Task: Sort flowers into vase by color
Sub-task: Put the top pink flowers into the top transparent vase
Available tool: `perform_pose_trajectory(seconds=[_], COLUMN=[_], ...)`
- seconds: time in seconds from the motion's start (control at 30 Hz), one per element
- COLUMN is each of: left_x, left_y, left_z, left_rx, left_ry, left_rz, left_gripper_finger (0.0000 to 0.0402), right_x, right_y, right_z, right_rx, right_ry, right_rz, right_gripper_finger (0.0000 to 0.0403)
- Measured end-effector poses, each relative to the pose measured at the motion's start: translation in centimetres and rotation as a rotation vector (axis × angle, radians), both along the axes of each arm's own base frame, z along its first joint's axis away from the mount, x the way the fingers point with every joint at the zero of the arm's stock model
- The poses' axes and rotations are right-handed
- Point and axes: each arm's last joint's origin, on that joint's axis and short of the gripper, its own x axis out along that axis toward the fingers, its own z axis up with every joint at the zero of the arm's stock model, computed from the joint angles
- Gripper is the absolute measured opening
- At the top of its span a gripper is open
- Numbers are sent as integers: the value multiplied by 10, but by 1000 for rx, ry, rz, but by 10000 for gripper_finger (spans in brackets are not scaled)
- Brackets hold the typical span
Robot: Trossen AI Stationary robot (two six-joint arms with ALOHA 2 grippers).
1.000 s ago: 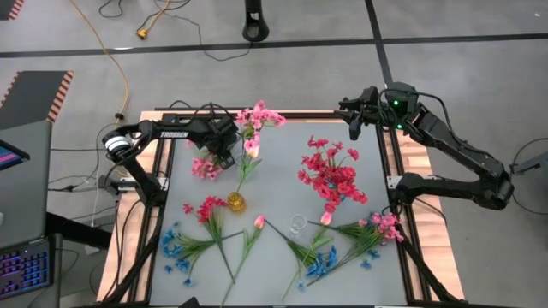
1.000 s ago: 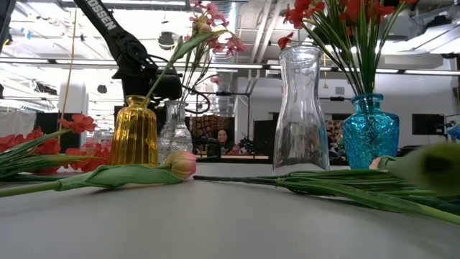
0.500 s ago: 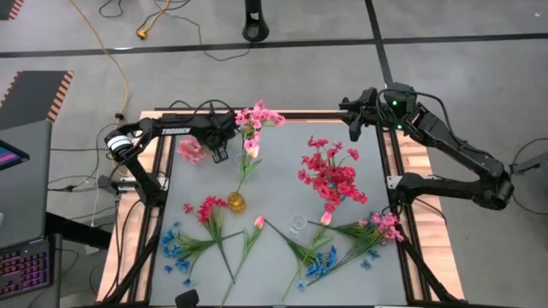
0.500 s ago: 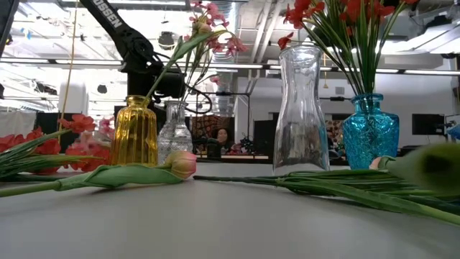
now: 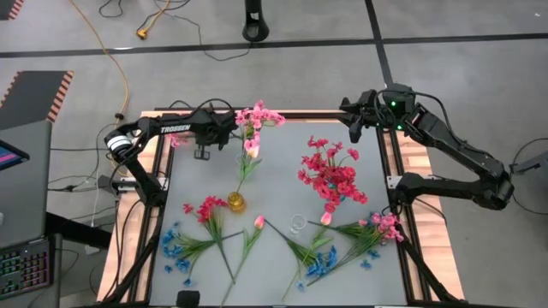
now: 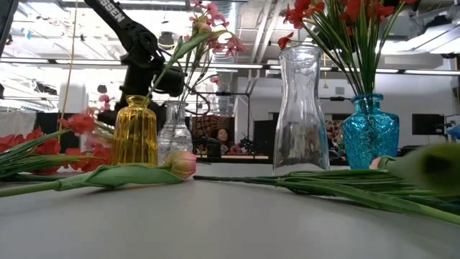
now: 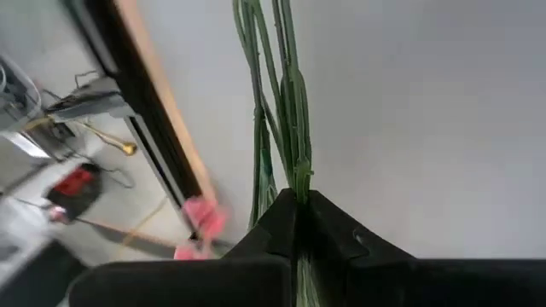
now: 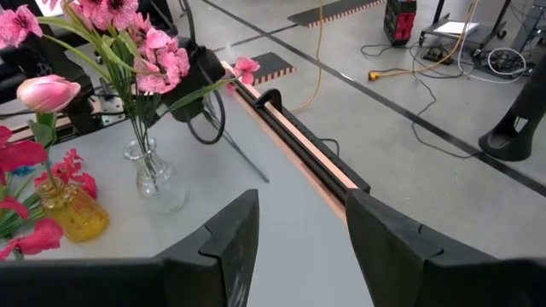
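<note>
A light pink flower sprig with thin green stems [image 7: 277, 128] is pinched between the pressed-together fingers of the left hand [image 7: 297, 203], held above the grey tabletop [image 5: 282, 162] toward 10 o'clock, beside a clear glass vase of pink blossoms [image 8: 158, 183]. The right hand [image 8: 294, 226] is seen spread and empty at about 1 o'clock.

surface [image 5: 274, 184]: matt smooth grey sheet, bare wood strips along its edges, black metal frame. Yellow vase [image 6: 134, 133]: ribbed glossy glass; beside it a clear vase [image 6: 175, 132], textured glass; tall clear vase [image 6: 300, 108] smooth glass; blue vase [image 6: 369, 129] crackled glossy glass. left end effector [image 7: 297, 205]: matt black plastic fingers. Flower stems [image 7: 277, 94] look plastic.
</note>
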Motion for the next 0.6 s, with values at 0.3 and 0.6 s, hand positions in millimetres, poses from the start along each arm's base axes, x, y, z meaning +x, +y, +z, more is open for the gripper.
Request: perform_pose_trajectory(seconds=[0.3, 0.6], left_x=[-15, -19], left_y=[-6, -13], left_z=[6, 5], left_rx=[-60, -270], left_ry=[377, 382], left_rz=[-231, -315], left_gripper_finger=[0, 0], right_x=[0, 0], right_y=[0, 0], right_z=[0, 0], right_rx=[0, 0], right_ry=[0, 0], right_rz=[0, 0], right_gripper_finger=[203, 203])
